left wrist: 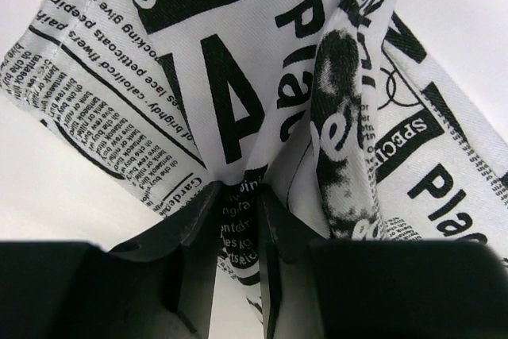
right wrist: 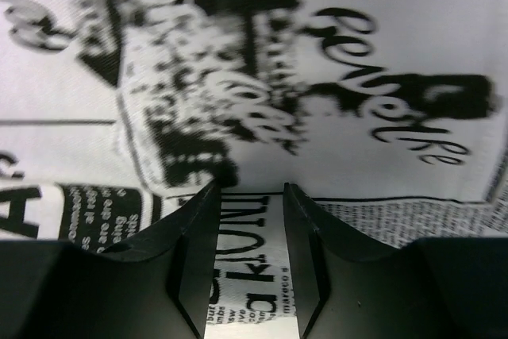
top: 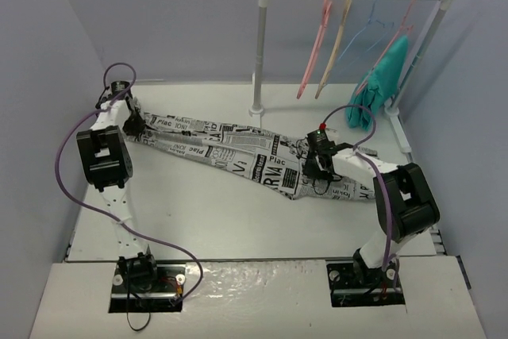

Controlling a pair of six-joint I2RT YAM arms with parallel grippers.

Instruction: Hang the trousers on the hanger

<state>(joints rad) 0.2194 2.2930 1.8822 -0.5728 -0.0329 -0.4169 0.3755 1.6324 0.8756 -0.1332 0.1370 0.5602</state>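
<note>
The trousers (top: 238,155) lie flat on the table (top: 198,212) in front of the rack (top: 259,53), stretched from its near left across to its near right. The hanger (top: 313,45) hangs bare from the rack's rail. Next along the rail are a tan hanger (top: 337,41), a blue hanger (top: 373,25) and a teal garment (top: 381,85).

The left gripper (left wrist: 238,196) is at the trousers' far-left end, jaws narrow, pinching a raised fold of cloth. The right gripper (right wrist: 250,192) is on the other end, jaws a little wider, with the cloth loose beneath them.

Print by the left gripper reads "Plac" and a large "A".
</note>
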